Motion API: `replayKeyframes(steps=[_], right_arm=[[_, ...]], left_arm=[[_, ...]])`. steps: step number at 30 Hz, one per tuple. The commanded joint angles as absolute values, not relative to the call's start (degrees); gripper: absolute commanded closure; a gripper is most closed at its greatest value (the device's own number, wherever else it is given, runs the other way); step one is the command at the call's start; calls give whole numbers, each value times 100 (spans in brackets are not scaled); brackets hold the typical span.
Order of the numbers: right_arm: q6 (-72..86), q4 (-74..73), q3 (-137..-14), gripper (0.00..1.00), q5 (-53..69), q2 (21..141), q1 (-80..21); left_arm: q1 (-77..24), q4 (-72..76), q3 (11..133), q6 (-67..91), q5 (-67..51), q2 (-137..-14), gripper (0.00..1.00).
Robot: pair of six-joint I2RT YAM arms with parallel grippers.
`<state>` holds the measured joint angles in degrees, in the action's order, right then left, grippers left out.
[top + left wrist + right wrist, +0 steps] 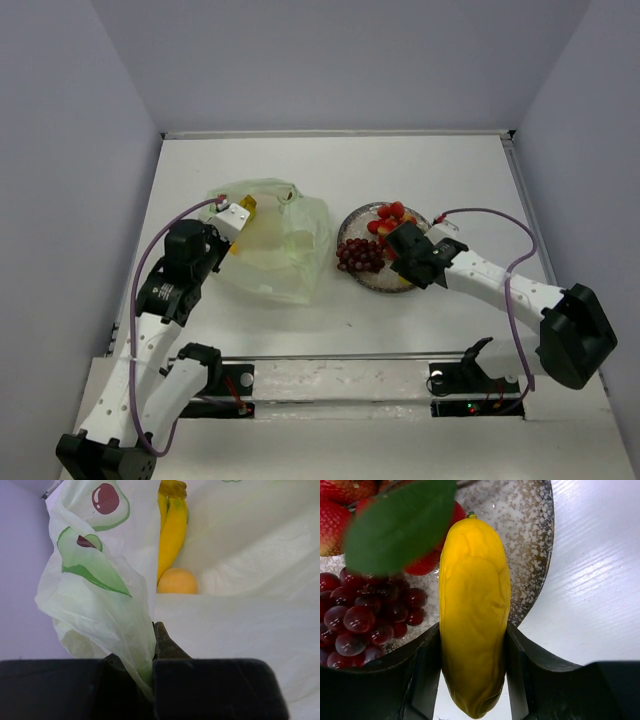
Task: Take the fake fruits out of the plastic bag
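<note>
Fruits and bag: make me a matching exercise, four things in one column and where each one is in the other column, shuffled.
Column one:
1. grapes
2. yellow fruit
3. banana
4. bag

Column two:
A. inside the bag
B. gripped in the right pincer
C. lying on the plate
D. pinched by the left pincer

Pairs: 1-C, 2-B, 3-A, 4-D

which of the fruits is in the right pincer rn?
The yellow oblong fruit, clamped between the fingers of the right pincer over the plate edge. The grape bunch and strawberries lie loose on the plate, ungripped.
</note>
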<state>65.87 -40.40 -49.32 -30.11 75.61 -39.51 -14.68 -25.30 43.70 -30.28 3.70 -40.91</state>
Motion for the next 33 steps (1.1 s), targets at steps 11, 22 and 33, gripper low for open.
replayKeyframes(steps=[11, 22, 33], right_arm=[[6864, -3814, -5009, 0, -2962, 7550, -3981], [3546, -3310, -7407, 7, -3831, 7453, -5277], [2327, -424, -8781, 21, 368, 9648, -5950]], left_arm=[[-1485, -2391, 4614, -3138, 413, -3999, 99], [-1485, -2539, 4535, -3085, 360, -3903, 99], [-1485, -3401, 4447, -3384, 1142, -3376, 99]])
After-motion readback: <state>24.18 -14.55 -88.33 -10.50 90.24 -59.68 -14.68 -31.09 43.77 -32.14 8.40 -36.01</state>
